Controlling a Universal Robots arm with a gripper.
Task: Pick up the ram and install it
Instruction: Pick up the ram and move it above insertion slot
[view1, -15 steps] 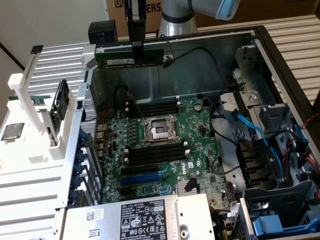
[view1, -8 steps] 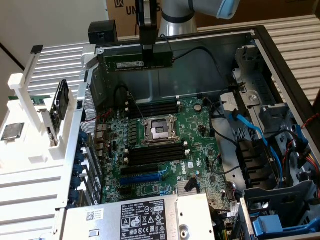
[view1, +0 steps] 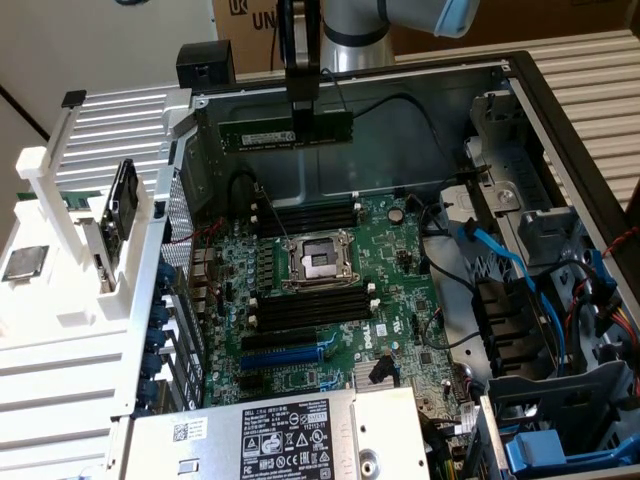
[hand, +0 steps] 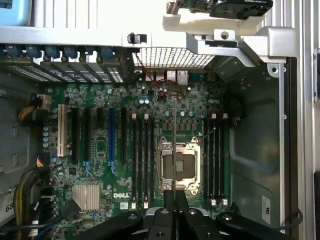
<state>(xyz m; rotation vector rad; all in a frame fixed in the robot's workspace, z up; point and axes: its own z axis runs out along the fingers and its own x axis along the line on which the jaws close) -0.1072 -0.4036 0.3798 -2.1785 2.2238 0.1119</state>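
The tool (hand: 175, 197) pinches the ram (hand: 173, 145), seen as a thin line, over the green board (hand: 90, 95) with its square socket (hand: 186, 166) and long black slots (hand: 143, 160).

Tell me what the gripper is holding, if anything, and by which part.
The gripper holds the ram, pinched near the middle of its length along the upper edge, above the motherboard.

Middle of ram (view1: 240, 132) hidden behind claw (view1: 302, 138). Print on its white label (view1: 268, 137) too small to read. In exterior view, arm (view1: 350, 30) cut off at top edge, power supply (view1: 230, 430) at bottom edge.
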